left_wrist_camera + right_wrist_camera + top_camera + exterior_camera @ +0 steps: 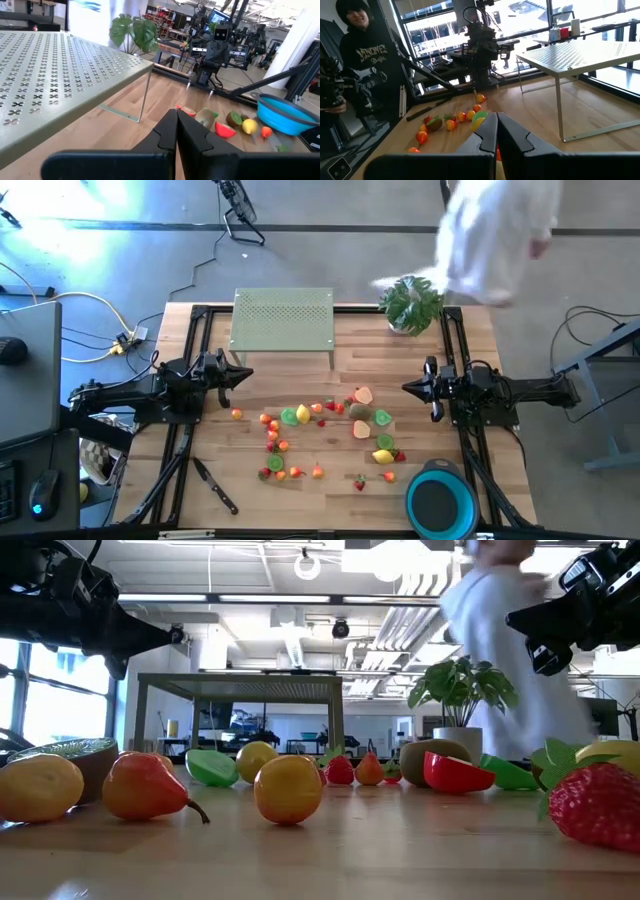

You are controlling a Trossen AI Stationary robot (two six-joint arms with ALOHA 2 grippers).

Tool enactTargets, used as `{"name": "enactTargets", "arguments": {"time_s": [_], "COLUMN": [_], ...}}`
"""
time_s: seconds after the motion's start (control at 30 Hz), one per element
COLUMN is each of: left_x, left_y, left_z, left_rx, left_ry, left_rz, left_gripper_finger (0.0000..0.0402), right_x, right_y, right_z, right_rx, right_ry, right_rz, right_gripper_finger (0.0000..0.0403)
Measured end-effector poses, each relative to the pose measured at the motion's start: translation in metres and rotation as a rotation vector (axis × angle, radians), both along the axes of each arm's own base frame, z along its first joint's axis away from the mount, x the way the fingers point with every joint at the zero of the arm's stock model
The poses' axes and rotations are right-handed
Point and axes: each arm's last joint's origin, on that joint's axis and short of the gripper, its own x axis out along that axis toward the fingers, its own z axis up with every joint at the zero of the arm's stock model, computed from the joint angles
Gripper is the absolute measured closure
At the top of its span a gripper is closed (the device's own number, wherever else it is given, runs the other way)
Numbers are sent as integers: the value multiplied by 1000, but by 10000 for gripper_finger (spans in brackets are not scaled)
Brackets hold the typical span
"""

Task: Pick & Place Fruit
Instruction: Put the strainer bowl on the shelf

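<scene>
Both arms hang above the wooden table [300,500], and neither carries anything: the left gripper [243,373] has its fingers pressed together over the left side, the right gripper [410,387] likewise closed over the right. Between them the fruit [325,435] lies scattered across the middle of the boards, untouched. A blue bowl [443,502] sits at the near right corner, a black-handled knife [214,484] near left. Farther back stands a perforated green shelf [283,318], a potted plant [411,303] beside it. A person in a white top [495,230] blurs past behind; another, in a black hoodie [367,60], its lettering unreadable, stands off the table's near side.
</scene>
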Motion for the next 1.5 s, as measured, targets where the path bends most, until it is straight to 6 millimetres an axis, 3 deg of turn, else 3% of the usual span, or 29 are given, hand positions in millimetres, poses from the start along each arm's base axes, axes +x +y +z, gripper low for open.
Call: {"name": "enactTargets", "arguments": {"time_s": [0.73, 1.0, 1.3, 1.5], "left_x": [0, -1, -5, -7], "left_y": [-1, -1, -1, -1], "left_z": [8, 14, 30, 37], "left_rx": [44, 53, 101, 102], "left_ry": [-77, -121, -156, -168], "left_rz": [-19, -16, -8, -7], "left_gripper_finger": [396, 396, 396, 396], "right_x": [0, -1, -2, -3], "right_y": [0, -1, -2, -2], "right_z": [3, 12, 14, 29], "right_rx": [28, 13, 12, -12], "right_ry": [-35, -127, -132, -148], "right_rz": [1, -28, -55, -62], "right_gripper_finger": [400, 400, 400, 400]}}
